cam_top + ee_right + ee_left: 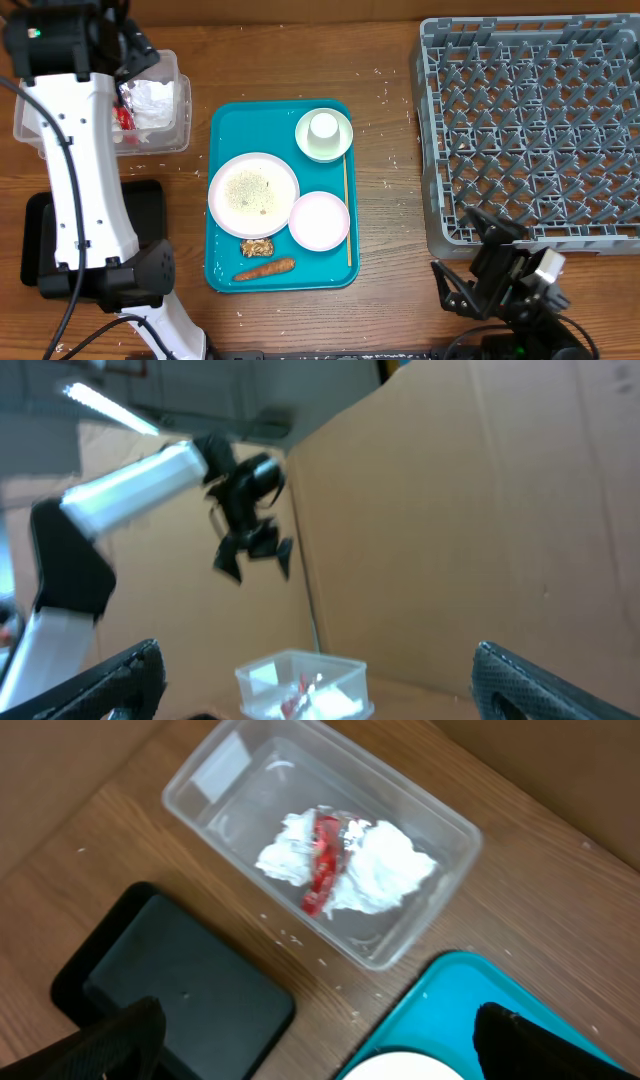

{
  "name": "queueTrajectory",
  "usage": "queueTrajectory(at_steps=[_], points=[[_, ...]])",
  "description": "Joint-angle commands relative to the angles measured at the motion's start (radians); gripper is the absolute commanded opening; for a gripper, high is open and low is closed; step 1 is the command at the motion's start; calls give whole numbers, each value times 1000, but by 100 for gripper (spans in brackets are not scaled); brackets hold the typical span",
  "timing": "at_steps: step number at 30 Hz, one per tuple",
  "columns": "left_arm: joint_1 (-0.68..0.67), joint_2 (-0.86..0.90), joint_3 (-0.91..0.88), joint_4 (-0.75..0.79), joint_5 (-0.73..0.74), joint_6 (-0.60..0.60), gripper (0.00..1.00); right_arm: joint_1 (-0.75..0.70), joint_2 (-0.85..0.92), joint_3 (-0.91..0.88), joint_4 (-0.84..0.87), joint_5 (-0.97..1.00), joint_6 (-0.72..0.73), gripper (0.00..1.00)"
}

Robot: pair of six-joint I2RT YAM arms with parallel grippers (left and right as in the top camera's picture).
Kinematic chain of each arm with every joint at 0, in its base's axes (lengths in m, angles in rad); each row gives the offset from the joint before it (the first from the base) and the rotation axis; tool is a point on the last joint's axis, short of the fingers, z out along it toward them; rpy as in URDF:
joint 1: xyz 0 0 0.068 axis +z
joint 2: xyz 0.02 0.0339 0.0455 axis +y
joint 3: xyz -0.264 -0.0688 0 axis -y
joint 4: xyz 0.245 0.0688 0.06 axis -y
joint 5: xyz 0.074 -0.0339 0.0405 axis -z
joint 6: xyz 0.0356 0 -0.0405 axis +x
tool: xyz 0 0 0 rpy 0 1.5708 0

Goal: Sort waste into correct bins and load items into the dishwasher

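Note:
The clear tub (178, 112) at the back left holds the crumpled napkin (390, 870) and the red wrapper (321, 868). High above it, my left gripper (140, 55) hangs open and empty; its fingertips (130, 1032) frame the tub. On the teal tray (217, 255) lie a large plate (253, 193) with rice grains, a pinkish plate (319, 220), a bowl (340, 143) with a cup (323, 127) in it, a wooden stick (346, 210), a carrot piece (265, 269) and a nut-like lump (257, 246). My right gripper (462, 255) stands open near the grey dish rack (535, 130).
Cardboard walls (480, 510) stand behind the table. My left arm's white links (80, 180) cover part of the black tray (150, 200). White crumbs are scattered on the wood around the teal tray.

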Motion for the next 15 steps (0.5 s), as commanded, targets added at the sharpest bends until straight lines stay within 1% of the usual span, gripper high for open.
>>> queueTrajectory(at_steps=[1,4,7,10,11,12,15], points=[[57,10,-2,3,-22,-13,100,-3,76,180,-58,64,12,100],[85,10,-2,-13,-10,-13,100,-3,182,319,-158,37,-66,100],[96,10,-2,-16,3,-13,100,-3,352,515,-295,-34,-191,100],[96,10,-2,-16,2,-13,100,-2,562,734,-455,-100,-295,100],[96,10,-2,-16,2,-13,100,-2,612,785,-493,-118,-311,100],[96,10,-2,-16,2,-13,100,-2,744,920,-593,-164,-336,100],[96,10,-2,-16,2,-13,100,16,943,1125,-763,-178,-342,100]])
